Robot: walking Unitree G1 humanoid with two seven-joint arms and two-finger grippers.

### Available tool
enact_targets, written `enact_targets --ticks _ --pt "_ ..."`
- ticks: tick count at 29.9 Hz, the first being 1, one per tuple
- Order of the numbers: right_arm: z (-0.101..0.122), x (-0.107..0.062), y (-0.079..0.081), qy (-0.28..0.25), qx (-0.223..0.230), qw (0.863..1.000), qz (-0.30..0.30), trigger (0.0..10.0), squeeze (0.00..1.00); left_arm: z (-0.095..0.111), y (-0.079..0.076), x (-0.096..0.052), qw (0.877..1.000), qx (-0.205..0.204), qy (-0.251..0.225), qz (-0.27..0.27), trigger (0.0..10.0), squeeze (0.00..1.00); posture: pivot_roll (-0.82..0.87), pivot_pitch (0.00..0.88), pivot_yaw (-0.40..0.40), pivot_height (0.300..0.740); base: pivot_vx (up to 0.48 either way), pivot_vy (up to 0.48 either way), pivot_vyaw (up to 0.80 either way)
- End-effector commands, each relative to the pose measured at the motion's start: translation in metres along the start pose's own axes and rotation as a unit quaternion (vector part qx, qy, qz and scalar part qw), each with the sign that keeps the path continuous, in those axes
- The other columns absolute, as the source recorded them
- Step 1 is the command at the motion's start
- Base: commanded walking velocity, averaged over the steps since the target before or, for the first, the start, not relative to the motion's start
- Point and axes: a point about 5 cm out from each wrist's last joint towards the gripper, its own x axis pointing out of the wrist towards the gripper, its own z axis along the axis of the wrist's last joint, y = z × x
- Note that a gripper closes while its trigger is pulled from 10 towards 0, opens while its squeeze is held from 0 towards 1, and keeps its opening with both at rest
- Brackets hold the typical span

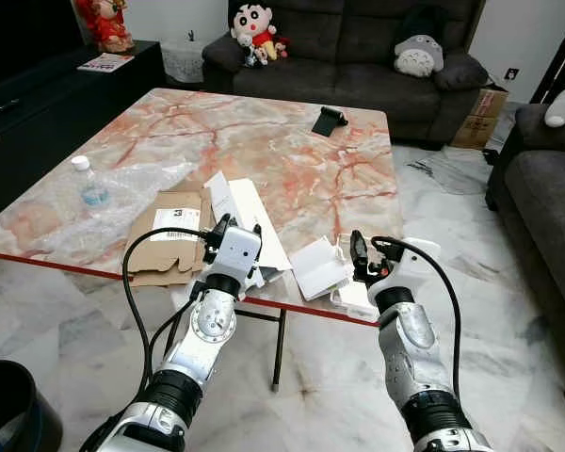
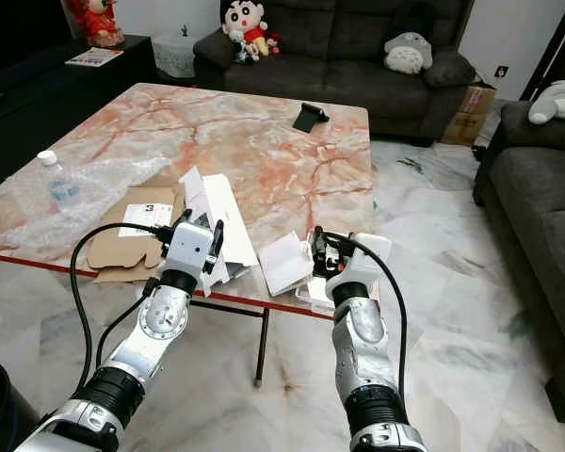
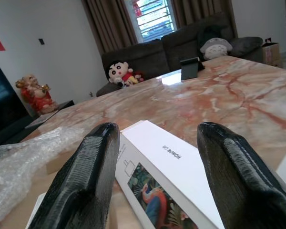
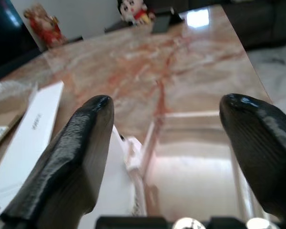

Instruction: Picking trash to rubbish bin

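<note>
Hovering at the near table edge [image 1: 85,266]: left gripper [image 1: 234,229], fingers spread apart, nothing clamped, poised over the white phone box [image 3: 167,179] lying flat on the marble top. Right gripper [image 1: 358,252], likewise released and empty, positioned just above a clear plastic tray [image 4: 195,157] at the near edge, with a white card piece [image 1: 318,267] just beside it. Lying left of the white box: flattened cardboard [image 1: 169,235] with a printed label, bubble wrap [image 1: 104,202] and a plastic bottle [image 1: 91,186] standing upright. Located at lower left on the floor: black rubbish bin [image 1: 14,410], well apart from the trash. Farther across the table: small black stand [image 1: 329,120]. Beyond: dark sofa [image 1: 358,47] bearing plush toys [image 1: 254,28].
</note>
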Motion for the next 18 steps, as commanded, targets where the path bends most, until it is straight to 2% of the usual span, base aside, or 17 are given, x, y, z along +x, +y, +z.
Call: enact_targets --ticks 1,3,8,11,12,13,18 --pt "0.000 -0.001 0.000 0.014 0.001 1.000 -0.003 10.0 1.00 0.000 -0.003 -0.001 1.000 0.003 0.001 -0.009 10.0 0.00 0.05 0.000 -0.058 0.740 0.000 0.000 0.00" --pt "-0.009 -0.006 0.003 0.052 0.013 0.999 0.006 10.0 1.00 0.000 -0.003 -0.001 1.000 0.001 0.002 -0.011 10.0 0.00 0.04 0.000 -0.062 0.740 0.000 0.000 0.00" --pt "-0.014 -0.009 0.007 0.078 0.046 0.996 0.001 10.0 1.00 -0.001 -0.005 -0.001 1.000 -0.001 0.004 -0.013 10.0 0.00 0.04 0.000 -0.062 0.740 0.000 0.000 0.00" --pt "-0.017 -0.009 0.012 0.101 0.087 0.991 -0.001 10.0 1.00 -0.001 -0.005 -0.001 1.000 -0.002 0.005 -0.016 10.0 0.00 0.04 0.000 -0.062 0.740 0.000 0.000 0.00" --pt "-0.018 -0.009 0.014 0.109 0.099 0.989 0.002 10.0 0.14 -0.001 -0.006 -0.001 1.000 -0.002 0.004 -0.017 10.0 0.00 0.04 0.000 -0.063 0.740 0.000 0.000 0.00" --pt "-0.017 -0.009 0.015 0.110 0.106 0.988 0.001 10.0 0.00 -0.001 -0.006 -0.001 1.000 -0.002 0.004 -0.017 10.0 0.00 0.04 0.000 -0.063 0.740 0.000 0.000 0.00" --pt "-0.010 -0.007 0.017 0.104 0.173 0.979 -0.009 10.0 0.00 -0.001 -0.004 -0.002 1.000 -0.003 0.005 -0.015 10.0 0.00 0.04 0.000 -0.063 0.740 0.000 0.000 0.00"
